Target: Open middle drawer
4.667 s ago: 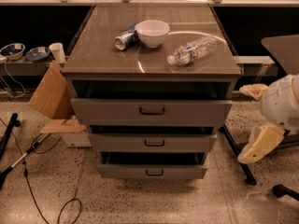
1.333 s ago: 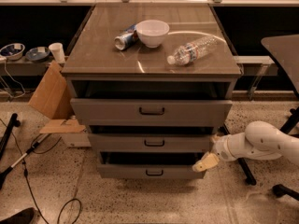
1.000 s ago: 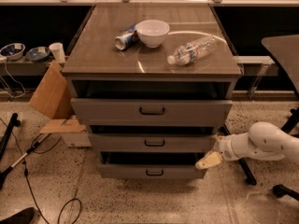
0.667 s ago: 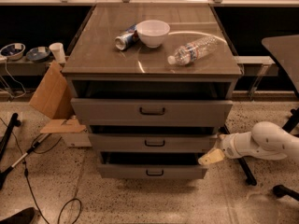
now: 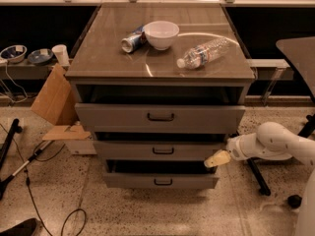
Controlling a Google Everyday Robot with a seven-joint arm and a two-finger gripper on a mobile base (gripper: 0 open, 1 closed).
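Grey metal stack of three drawers. The middle drawer (image 5: 160,150) is the second front, a low panel with a small dark handle (image 5: 163,151), and lies left of the end effector at roughly its height. A dark gap shows above the panel, so it looks barely ajar at most and not pulled out. The end effector (image 5: 217,159) is the pale yellowish tip of the white arm (image 5: 268,142). It sits low at the stack's right front corner, just beside the right end of the middle drawer's front; contact can't be confirmed. It is spread, not pressed together. The handle is well to its left and ungrasped, so this reads as the approach stage with the pull not started. Risks: the bottom drawer (image 5: 161,181), below and left, has a near-identical handle, so a low reach would likely grab the wrong one. The top drawer (image 5: 160,117), above and left, juts out and could be clipped on the way in. A sideways entry may catch the panel edge instead of hooking the bar, and an off-centre pull could jam the drawer. On the surface (image 5: 113,58), up and left, the bottle (image 5: 203,53) and can (image 5: 133,41) lie on their sides beside the bowl (image 5: 162,34), and a jolt to the stack might roll them.
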